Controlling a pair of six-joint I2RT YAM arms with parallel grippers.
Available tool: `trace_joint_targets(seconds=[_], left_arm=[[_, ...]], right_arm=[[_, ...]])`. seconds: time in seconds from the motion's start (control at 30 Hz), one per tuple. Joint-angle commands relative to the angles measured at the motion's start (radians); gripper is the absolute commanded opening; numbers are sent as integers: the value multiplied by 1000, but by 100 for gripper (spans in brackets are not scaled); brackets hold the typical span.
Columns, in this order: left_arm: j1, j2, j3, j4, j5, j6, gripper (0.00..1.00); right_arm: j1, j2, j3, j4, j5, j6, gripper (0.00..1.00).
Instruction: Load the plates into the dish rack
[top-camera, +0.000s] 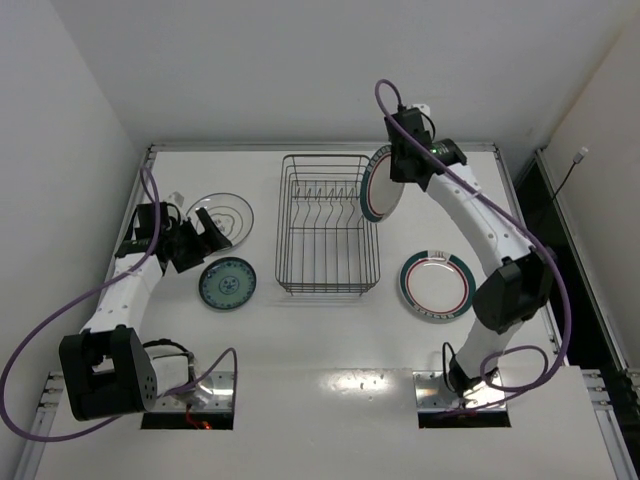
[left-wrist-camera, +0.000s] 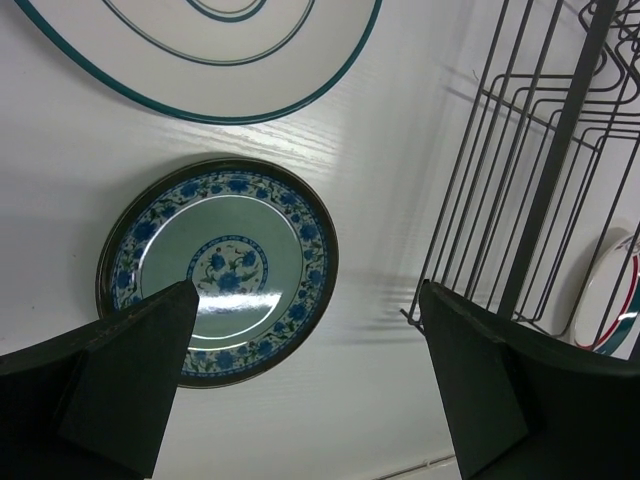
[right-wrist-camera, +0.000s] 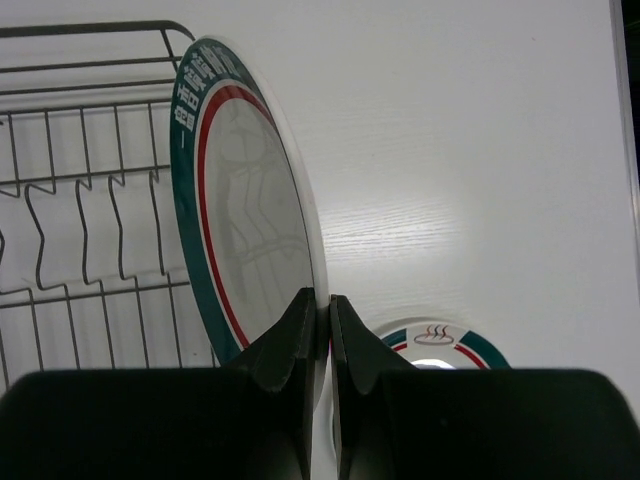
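**Operator:** Top view: where does everything stand?

**Manual:** Your right gripper (top-camera: 402, 168) is clamped on the rim of the held banded plate (top-camera: 381, 185). That plate stands on edge at the right side of the dish rack (top-camera: 283, 230), toward the far edge of the table (top-camera: 330, 340). The second banded plate (top-camera: 437, 285) lies flat near the right edge. The ringed plate (top-camera: 222, 215) and the teal plate (top-camera: 227, 284) lie near the left edge, beside your left gripper (top-camera: 205, 240).

**Operator:** Left wrist view?

**Manual:** The left fingers (left-wrist-camera: 150, 350) are spread wide and hold nothing (the teal plate lies flat beneath them). Leave this arm parked.

**Operator:** Right wrist view?

**Manual:** The right fingers (right-wrist-camera: 290, 330) pinch the plate's rim, and the rack wires show to its left. You cannot tell whether the plate has cleared the rack's right wall. Carry the plate left over that wall and hold it upright. Line its edge up with a gap between two divider prongs. Lower it until it seats, and release only then.
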Motion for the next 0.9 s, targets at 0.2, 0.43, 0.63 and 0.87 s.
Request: trace_joint_targets(seconds=[0.2, 0.43, 0.63, 0.87], left_arm=[[-9, -26, 40, -13, -22, 17, 91], [-9, -26, 40, -13, -22, 26, 91], [-9, -26, 40, -13, -22, 26, 91], [-9, -26, 31, -13, -22, 26, 91]], right_arm=[[89, 115, 128, -2, 172, -16, 0], [152, 260, 296, -110, 287, -26, 0], [198, 310, 335, -134, 300, -45, 2], [246, 290, 291, -112, 240, -25, 19]])
